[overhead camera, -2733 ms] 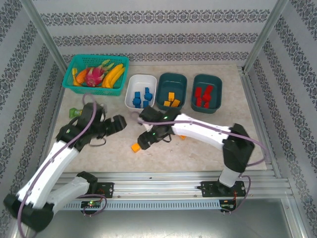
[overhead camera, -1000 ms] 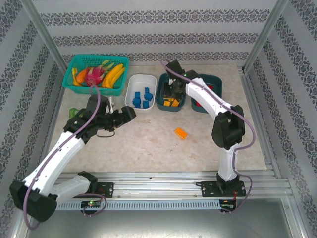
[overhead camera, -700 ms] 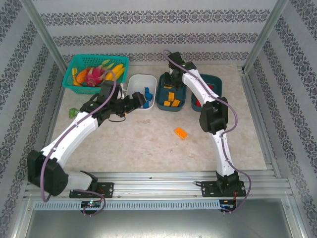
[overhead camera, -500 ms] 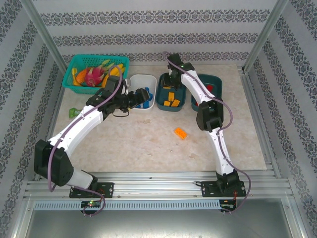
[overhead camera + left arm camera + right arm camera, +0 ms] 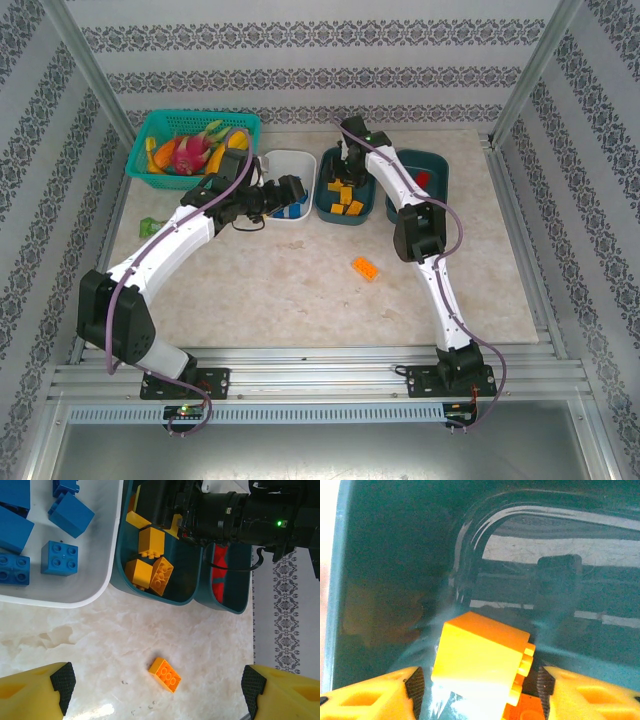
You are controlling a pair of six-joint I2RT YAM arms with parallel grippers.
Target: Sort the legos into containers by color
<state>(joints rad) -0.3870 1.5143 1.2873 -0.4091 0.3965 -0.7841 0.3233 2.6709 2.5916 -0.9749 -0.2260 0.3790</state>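
Note:
My right gripper [image 5: 350, 165] hangs inside the middle dark teal container [image 5: 322, 200], jaws open. An orange lego [image 5: 480, 660] sits between its fingers [image 5: 370, 695] with a thin gap on each side, resting on another orange one. My left gripper [image 5: 290, 192] hovers open and empty by the white container [image 5: 270, 165], which holds blue legos [image 5: 59, 558]. One orange lego [image 5: 365, 267] lies alone on the table, seen below my left gripper [image 5: 157, 687] as the orange lego [image 5: 165, 675]. The right teal container [image 5: 436, 190] holds red legos [image 5: 220, 575].
A turquoise mesh basket [image 5: 150, 130] of toy fruit stands at the back left. A green wrapper [image 5: 148, 226] lies near the table's left edge. Metal frame posts rise at the back corners, and the right arm [image 5: 240, 515] stretches over the two teal tubs.
My right jaws are now opening around the orange lego inside the middle teal container. My left arm has swung right and back, up to the white container.

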